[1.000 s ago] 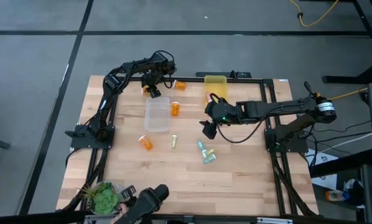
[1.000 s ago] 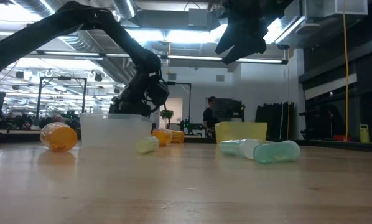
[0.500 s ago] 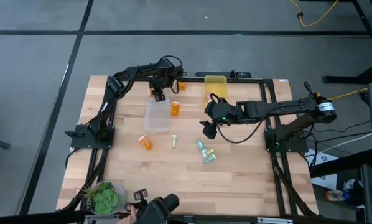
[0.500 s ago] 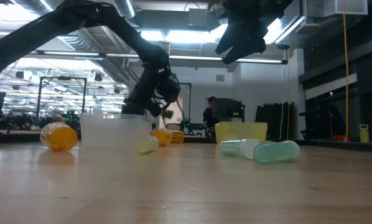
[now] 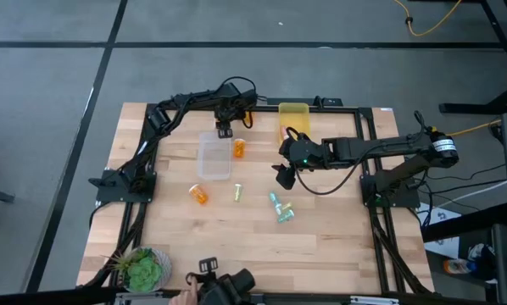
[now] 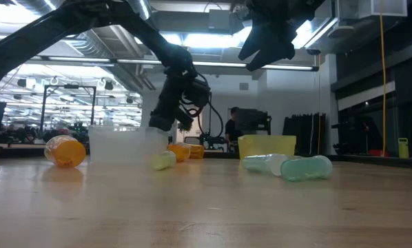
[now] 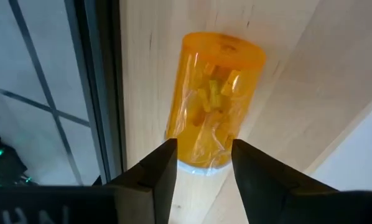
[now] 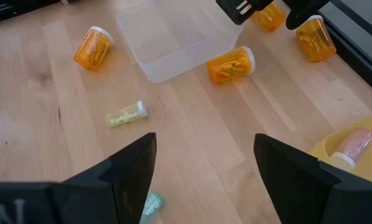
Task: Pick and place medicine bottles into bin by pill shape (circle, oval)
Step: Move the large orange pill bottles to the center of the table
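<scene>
Orange medicine bottles [image 8: 230,65] number four, slimmer pale ones five.

Tabletop [image 5: 338,237], seen from above: clear bin [image 5: 214,156] left of centre; second bin [image 5: 293,114] at the far edge, holding one bottle [image 8: 349,144]. Bottles lying on the boards: one [image 5: 237,149] just right of the clear bin, one [image 5: 199,194] near its front left corner, a slim one [image 5: 236,193] right of that, three slim ones [image 5: 280,207] together further right. Left claw [image 5: 225,131] at the clear bin's far right corner, over a bottle [image 7: 214,99] by the far edge; right claw [image 5: 283,177] mid-table; potted plant [image 5: 140,269] at the front left corner.
</scene>
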{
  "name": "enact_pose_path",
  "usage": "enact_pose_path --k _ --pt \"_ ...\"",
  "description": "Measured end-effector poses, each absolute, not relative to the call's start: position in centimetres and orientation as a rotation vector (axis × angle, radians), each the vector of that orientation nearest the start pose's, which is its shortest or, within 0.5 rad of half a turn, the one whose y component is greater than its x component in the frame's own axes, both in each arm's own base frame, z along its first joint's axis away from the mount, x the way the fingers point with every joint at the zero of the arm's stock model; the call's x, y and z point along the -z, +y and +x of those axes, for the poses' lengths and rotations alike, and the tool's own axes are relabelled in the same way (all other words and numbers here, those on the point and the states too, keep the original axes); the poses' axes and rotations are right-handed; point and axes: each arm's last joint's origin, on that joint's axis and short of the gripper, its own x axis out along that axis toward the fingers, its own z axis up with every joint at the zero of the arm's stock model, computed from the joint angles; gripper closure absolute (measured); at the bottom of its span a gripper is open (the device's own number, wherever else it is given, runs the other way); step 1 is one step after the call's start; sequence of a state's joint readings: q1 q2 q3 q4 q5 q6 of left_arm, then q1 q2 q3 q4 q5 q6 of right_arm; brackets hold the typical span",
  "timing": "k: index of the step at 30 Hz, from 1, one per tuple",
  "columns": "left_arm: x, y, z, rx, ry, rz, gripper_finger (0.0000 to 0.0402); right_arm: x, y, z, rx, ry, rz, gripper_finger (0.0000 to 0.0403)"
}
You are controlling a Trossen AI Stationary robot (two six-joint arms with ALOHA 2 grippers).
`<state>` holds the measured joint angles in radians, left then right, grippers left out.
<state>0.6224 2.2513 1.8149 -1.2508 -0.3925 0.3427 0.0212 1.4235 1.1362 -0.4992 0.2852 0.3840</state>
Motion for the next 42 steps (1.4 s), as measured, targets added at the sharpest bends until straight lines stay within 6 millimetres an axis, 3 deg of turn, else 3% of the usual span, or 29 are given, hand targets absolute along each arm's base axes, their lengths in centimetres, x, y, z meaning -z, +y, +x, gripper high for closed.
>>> enact_pose_path --k 12,23,34,42 --pt "-16.4 25.1 35.6 -0.441 1.703 0.096 0.0244 -28.5 -0.2 30.1 0.391 0.720 0.251 0.0131" --pt "-16.2 25.5 35.7 -0.425 1.671 0.057 0.0242 -28.5 -0.1 30.1 0.374 0.724 0.257 0.0131" --pt "-16.4 23.5 38.7 -0.361 1.528 0.160 0.0242 -28.5 -0.1 30.1 0.373 0.724 0.258 0.0131" --pt "-16.5 22.5 39.4 -0.333 1.508 0.167 0.0246 -28.5 0.0 30.1 0.349 0.730 0.266 0.0131"
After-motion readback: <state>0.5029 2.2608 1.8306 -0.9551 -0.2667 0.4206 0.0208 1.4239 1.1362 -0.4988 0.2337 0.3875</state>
